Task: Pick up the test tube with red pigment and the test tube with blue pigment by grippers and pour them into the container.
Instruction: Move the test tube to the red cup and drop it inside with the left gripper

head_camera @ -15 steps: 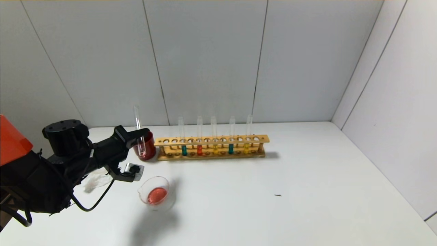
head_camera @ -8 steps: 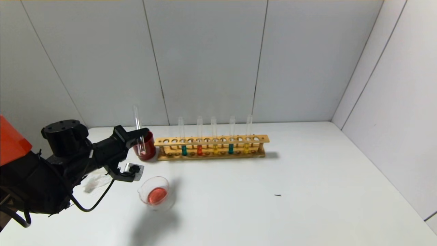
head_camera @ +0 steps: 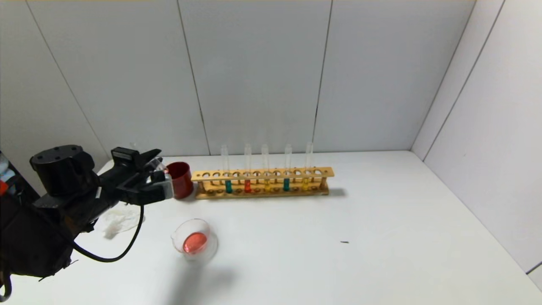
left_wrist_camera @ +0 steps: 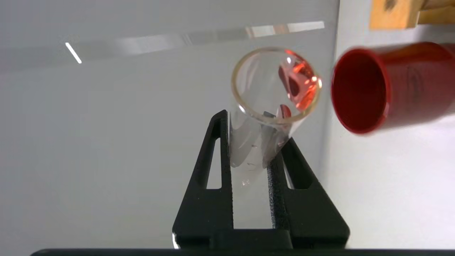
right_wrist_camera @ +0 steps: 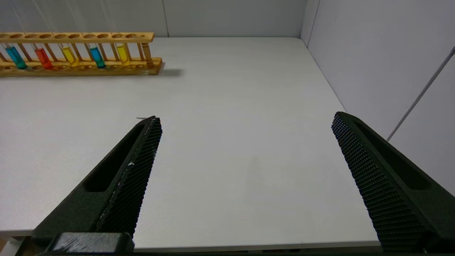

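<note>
Clamped on a clear glass test tube (left_wrist_camera: 265,106), the left gripper (head_camera: 159,180) holds it high over the table's left side, just beside the dark red cup (head_camera: 180,179); the wrist view looks straight into the tube's open mouth, where only a smear of orange-red liquid clings to the wall. This reads as the test tube with red pigment, emptied. The right gripper (right_wrist_camera: 245,167) hangs parked at the near right edge of the table, jaws wide and holding nothing.

Nearest the robot, the container (head_camera: 194,243) stands alone with a shallow pool of orange-red liquid in it. A crumpled white tissue (head_camera: 118,222) lies to its left. Behind, the wooden rack (head_camera: 262,183) carries five tubes; the teal-blue one at its left end (head_camera: 228,185) could serve as the test tube with blue pigment.

My judgement: the step in hand is discarding the spent tube into the cup. To do it well, bring the rounded end over the cup's mouth, tip the tube near upright, lower it inside, then release gently so the glass neither bounces nor topples the cup.
</note>
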Action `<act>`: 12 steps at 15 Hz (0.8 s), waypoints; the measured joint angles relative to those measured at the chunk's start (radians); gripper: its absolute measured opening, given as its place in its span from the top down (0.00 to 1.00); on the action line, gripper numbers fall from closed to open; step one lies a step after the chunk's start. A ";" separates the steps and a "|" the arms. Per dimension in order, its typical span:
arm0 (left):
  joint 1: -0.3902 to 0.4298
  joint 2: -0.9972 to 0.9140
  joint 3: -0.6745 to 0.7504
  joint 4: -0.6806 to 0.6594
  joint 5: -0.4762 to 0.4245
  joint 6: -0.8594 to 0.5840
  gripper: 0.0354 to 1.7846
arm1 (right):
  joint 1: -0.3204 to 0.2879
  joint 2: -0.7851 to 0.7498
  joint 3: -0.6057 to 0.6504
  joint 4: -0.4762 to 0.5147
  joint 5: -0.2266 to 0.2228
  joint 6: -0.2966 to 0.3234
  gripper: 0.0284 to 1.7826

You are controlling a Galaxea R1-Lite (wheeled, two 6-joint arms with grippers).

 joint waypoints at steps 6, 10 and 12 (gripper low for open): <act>-0.027 -0.156 -0.236 0.473 0.146 -0.650 0.83 | 0.000 0.000 0.000 0.000 0.000 0.000 0.02; -0.034 -0.172 -0.385 0.606 0.189 -1.102 0.83 | 0.000 0.000 0.000 0.000 0.000 0.000 0.02; -0.035 -0.169 -0.400 0.613 0.246 -1.232 0.83 | 0.000 0.000 0.000 0.000 0.000 0.000 0.02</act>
